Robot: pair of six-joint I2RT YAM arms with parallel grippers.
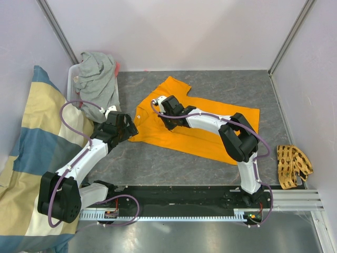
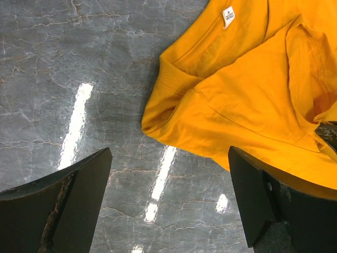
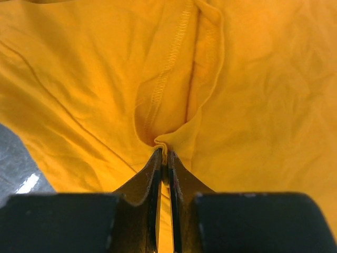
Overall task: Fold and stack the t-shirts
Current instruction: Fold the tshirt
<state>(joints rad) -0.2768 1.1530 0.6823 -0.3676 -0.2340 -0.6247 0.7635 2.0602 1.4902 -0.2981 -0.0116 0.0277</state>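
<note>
Top external view: an orange t-shirt [image 1: 184, 141] is shown laid out on a grey marbled surface [image 1: 158, 168]. Its long axis is set across the surface, slanting slightly toward the near edge on the robot's right. The collar end is pointed to the robot's left, the hem to the right, and one short sleeve [image 1: 176, 87] is stuck out toward the far wall. The right gripper [image 1: 160, 105] is reached over the shirt's body to its collar end. In the right wrist view the same gripper [image 3: 164, 153] is seen clenched on a raised pleat of orange cloth beside a stitched seam, with the fabric pinched between nearly closed jaws. This hold is judged to be taken so that the cloth can be briefly tugged or straightened. The left gripper [image 1: 124, 126] is held just beside the shirt's collar corner, low over bare surface. In the left wrist view it is spread wide with nothing between the jaws, and the collar [image 2: 179, 68] and white neck label [image 2: 227, 16] are seen just ahead, probably so that the matching corner can be taken. A grey t-shirt [image 1: 97, 79] is heaped, unfolded, over a white bin [image 1: 71, 79] to the left of the orange t-shirt. Further left a cream-and-blue cloth [image 1: 31, 137] is draped, and well to the shirt's right a tan woven piece [image 1: 292, 163] is left lying.
</note>
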